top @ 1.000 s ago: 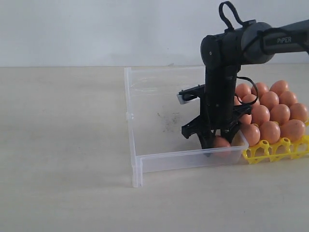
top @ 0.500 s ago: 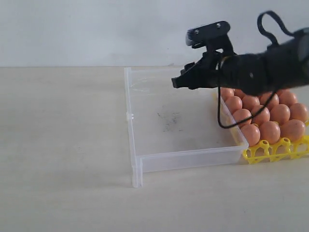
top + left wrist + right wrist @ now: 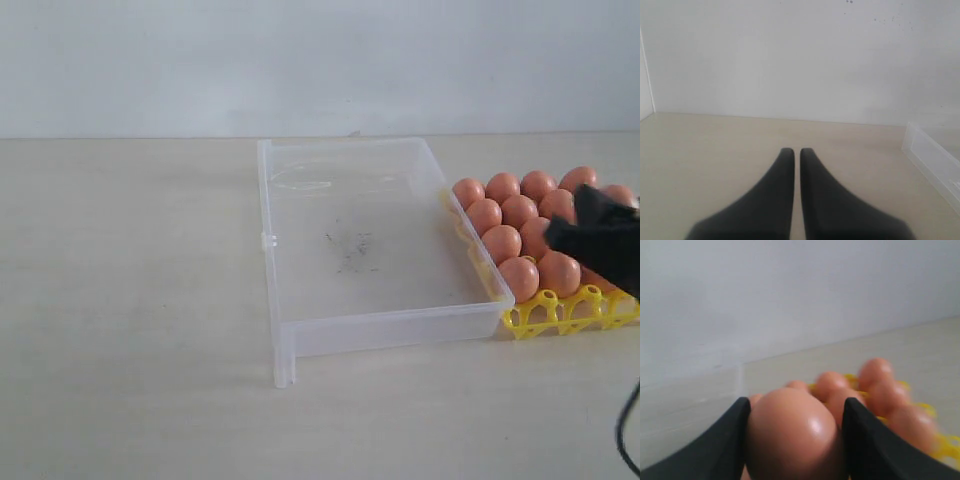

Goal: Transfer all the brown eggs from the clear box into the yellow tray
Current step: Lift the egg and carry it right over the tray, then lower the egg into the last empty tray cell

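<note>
I've got right gripper point(image 3: 795, 405) clamped on a brown egg point(image 3: 789, 440), exterior frame right, over yellow tray point(image 3: 560, 312), blocking eggs point(image 3: 502, 243) there; left gripper point(image 3: 796, 151) closed.

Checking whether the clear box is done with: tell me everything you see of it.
The clear box is a shallow rectangular container of transparent plastic with low walls and a rim. It lies flat on the table, open side up, with nothing in it; dark scuff marks show on its bottom. The yellow tray sits beside its right wall; contact cannot be told.
</note>
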`<state>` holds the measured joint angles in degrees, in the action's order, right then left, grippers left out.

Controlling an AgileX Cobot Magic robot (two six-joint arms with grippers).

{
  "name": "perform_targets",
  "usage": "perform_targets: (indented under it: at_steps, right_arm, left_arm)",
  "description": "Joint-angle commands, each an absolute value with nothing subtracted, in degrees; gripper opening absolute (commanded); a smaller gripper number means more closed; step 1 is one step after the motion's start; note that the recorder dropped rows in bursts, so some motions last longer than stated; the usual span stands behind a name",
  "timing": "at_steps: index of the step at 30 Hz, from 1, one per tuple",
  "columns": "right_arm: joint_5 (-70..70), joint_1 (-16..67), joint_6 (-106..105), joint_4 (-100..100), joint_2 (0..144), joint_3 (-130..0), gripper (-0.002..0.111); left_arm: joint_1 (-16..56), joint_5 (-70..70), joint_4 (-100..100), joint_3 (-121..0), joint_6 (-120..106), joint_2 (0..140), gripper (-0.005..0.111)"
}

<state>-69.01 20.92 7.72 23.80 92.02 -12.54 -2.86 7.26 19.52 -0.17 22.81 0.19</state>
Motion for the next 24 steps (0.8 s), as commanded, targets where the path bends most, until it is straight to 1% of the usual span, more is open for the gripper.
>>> perform_targets:
  at_steps: [1,2,3,4,6,8,10,12,17,21,24]
  right_arm:
    - [-69.96,10.12,6.14,25.79,86.96,-3.19,0.0]
    - [-69.96,8.13,4.74,23.04,86.96,-2.38,0.0]
    - [-69.96,3.35,3.98,12.21,87.37,-1.93,0.0]
    - [-69.96,-0.08,3.86,3.78,88.16,-3.16,0.0]
    - [-69.96,-6.03,4.49,-5.93,90.23,-5.97,0.0]
    - [-69.96,-11.14,5.7,-17.06,94.0,-9.77,0.0]
    - [-69.96,-14.33,7.7,-22.06,98.68,-14.25,0.0]
    - [-69.96,-15.48,6.84,-23.86,102.47,-17.59,0.0]
    - [-69.96,-15.48,8.18,-32.49,105.51,-21.29,0.0]
    - [-69.96,-16.23,12.25,-32.47,106.14,-21.06,0.0]
    - [-69.96,-19.42,16.02,-32.47,106.73,-19.85,0.0]
  left_arm:
    - [-2.77,7.37,19.42,0.0,22.86,0.0,0.004]
    - [-2.77,7.37,19.42,0.0,22.86,0.0,0.004]
    - [-2.77,7.37,19.42,0.0,22.86,0.0,0.004]
    - [-2.77,7.37,19.42,0.0,22.86,0.0,0.004]
    - [-2.77,7.37,19.42,0.0,22.86,0.0,0.004]
    - [-2.77,7.37,19.42,0.0,22.86,0.0,0.004]
    - [-2.77,7.37,19.42,0.0,22.86,0.0,0.004]
    - [-2.77,7.37,19.42,0.0,22.86,0.0,0.004]
    - [-2.77,7.37,19.42,0.0,22.86,0.0,0.004]
    - [-2.77,7.37,19.42,0.0,22.86,0.0,0.004]
    - [-2.77,7.37,19.42,0.0,22.86,0.0,0.004]
